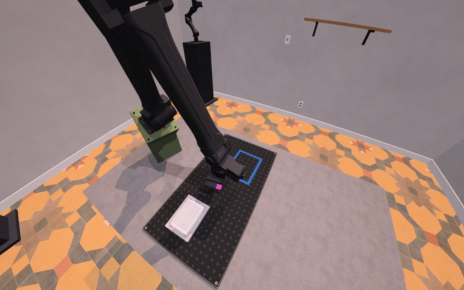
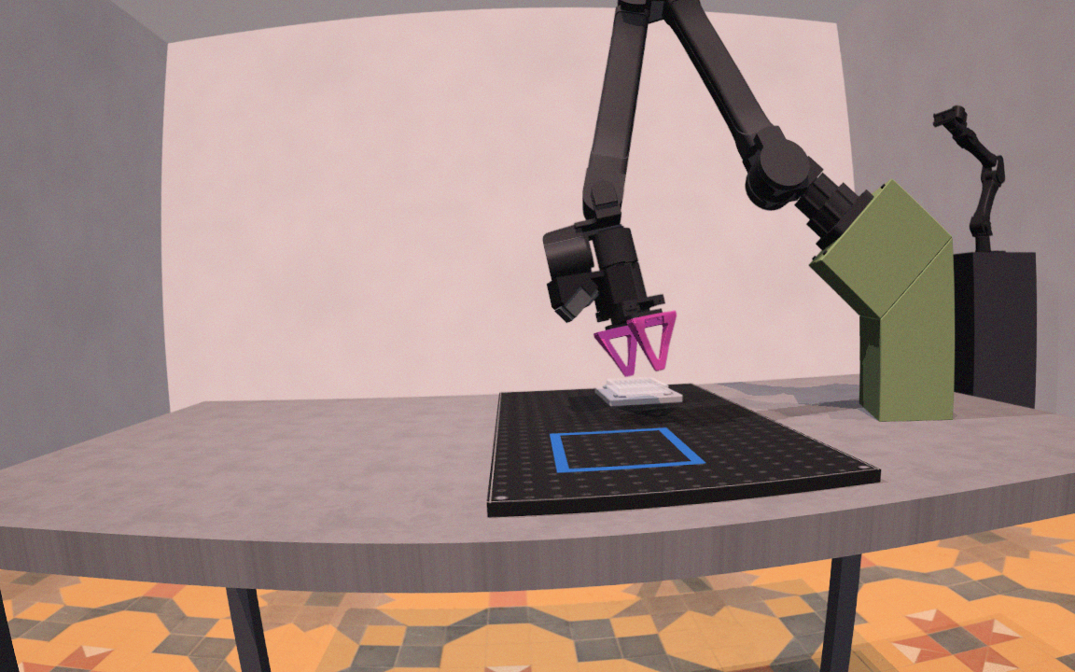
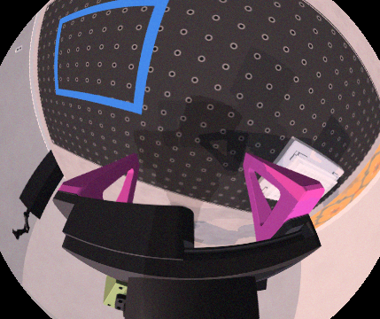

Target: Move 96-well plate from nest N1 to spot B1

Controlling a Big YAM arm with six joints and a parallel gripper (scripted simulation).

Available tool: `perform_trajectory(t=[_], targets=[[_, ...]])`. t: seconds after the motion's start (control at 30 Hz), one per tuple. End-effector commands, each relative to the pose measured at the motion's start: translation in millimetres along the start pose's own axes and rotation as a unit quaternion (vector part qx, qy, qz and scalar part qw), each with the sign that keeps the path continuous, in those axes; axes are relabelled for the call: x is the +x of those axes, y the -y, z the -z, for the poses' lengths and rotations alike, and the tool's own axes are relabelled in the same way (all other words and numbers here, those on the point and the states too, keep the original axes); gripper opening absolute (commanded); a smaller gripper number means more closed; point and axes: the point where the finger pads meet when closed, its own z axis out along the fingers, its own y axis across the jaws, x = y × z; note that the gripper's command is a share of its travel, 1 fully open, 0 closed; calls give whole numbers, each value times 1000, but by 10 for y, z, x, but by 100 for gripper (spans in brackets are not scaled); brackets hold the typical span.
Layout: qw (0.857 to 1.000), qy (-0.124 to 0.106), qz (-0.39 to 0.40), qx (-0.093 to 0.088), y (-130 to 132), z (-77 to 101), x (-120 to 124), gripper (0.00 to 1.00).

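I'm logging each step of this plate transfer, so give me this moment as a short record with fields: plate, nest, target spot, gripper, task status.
plate: white 96-well plate, right way up, flat in its nest
nest: light grey plate nest at one end of the black perforated deck
target spot: blue taped outline at the deck's other end, nothing inside it
gripper: gripper open, magenta fingers holding nothing, above the deck between outline and plate
task status: plate not yet grasped
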Motion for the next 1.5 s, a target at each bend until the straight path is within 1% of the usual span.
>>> perform_trajectory(t=[0.0, 0.07, 0.17, 0.2, 0.27, 0.3, 0.33, 0.37, 0.47, 0.5, 0.53, 0.73, 0.77, 0.83, 0.87, 0.9, 1.03, 1.07, 1.1, 1.17, 1.2, 1.3, 1.33, 1.4, 1.43, 1.47], targets=[[997, 15, -80, 7, 159, 71, -21, 100], [993, 19, -113, 8, 196, 68, 0, 100], [986, 22, -162, 9, 337, 88, 35, 100], [984, 24, -179, 9, 334, 82, 41, 100], [984, 24, -179, 9, 334, 82, 41, 100], [981, 16, -195, 7, 369, 60, 78, 100], [977, 25, -211, 9, 434, 105, 63, 100], [973, 28, -227, 10, 478, 111, 71, 100], [961, 35, -275, 11, 618, 133, 114, 100], [956, 35, -291, 11, 606, 124, 137, 100], [951, 37, -307, 11, 652, 133, 155, 100], [916, 47, -399, 12, 874, 187, 243, 100], [909, 50, -414, 12, 871, 180, 249, 100], [909, 50, -414, 12, 871, 180, 249, 100], [902, 41, -429, 10, 895, 160, 301, 100], [895, 50, -444, 12, 958, 213, 291, 100], [863, 63, -501, 13, 1140, 267, 360, 100], [855, 66, -515, 13, 1129, 256, 375, 100], [846, 68, -529, 13, 1172, 270, 399, 100], [828, 72, -556, 13, 1265, 310, 430, 100], [818, 75, -570, 12, 1254, 299, 445, 100], [789, 81, -609, 12, 1380, 354, 512, 100], [778, 86, -622, 11, 1376, 346, 519, 100], [778, 86, -622, 11, 1376, 346, 519, 100], [767, 77, -636, 10, 1395, 329, 574, 100], [757, 86, -648, 10, 1454, 388, 571, 100]])
